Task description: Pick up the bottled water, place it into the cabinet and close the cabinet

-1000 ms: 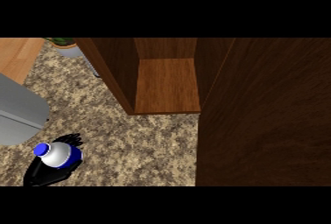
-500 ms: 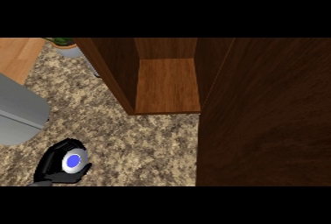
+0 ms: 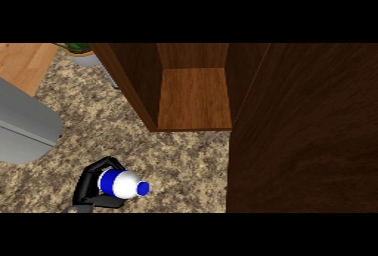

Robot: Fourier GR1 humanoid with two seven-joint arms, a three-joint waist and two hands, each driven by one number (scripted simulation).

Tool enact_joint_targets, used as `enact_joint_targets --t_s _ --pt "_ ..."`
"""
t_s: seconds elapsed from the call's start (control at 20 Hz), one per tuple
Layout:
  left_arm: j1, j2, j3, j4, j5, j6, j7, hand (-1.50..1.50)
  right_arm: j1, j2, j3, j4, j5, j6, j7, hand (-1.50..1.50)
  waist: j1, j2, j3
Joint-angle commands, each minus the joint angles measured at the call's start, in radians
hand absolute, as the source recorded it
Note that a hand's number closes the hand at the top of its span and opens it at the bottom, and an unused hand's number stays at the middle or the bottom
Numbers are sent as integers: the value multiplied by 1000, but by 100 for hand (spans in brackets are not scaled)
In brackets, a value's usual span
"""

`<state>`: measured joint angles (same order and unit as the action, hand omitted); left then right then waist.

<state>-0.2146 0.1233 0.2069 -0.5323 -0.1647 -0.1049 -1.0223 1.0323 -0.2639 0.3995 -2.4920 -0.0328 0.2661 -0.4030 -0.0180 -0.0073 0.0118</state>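
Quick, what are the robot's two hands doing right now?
Left hand: closed around the water bottle, low over the counter.
Right hand: not in the picture, so it cannot be told.

My desk (image 3: 184, 165) is showing speckled, rough-looking stone. The cabinet (image 3: 196, 97) is looking like smooth brown wood. My matt black robot hand (image 3: 92, 182) is wrapping the glossy white-and-blue bottled water (image 3: 124, 183).

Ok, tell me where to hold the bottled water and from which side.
Hold the bottled water round its white-and-blue body, from the left, as the left hand does: its blue cap points right toward the cabinet, so the body is the graspable part.
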Motion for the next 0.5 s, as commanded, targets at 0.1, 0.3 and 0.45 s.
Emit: enact_joint_targets --t_s 0.1,0.3,0.45 --pt "-53 -118 -44 -16 16 31 42 150 45 -26 12 -153 7 -15 44 -150 -2 5 -13" --pt "-104 -121 -172 -56 144 33 104 150 47 -68 -59 -141 -44 7 19 -150 -6 1 -12" --pt "-113 -122 -304 -135 265 87 191 150 -4 -31 -42 -79 -37 -21 19 -150 2 2 -12"
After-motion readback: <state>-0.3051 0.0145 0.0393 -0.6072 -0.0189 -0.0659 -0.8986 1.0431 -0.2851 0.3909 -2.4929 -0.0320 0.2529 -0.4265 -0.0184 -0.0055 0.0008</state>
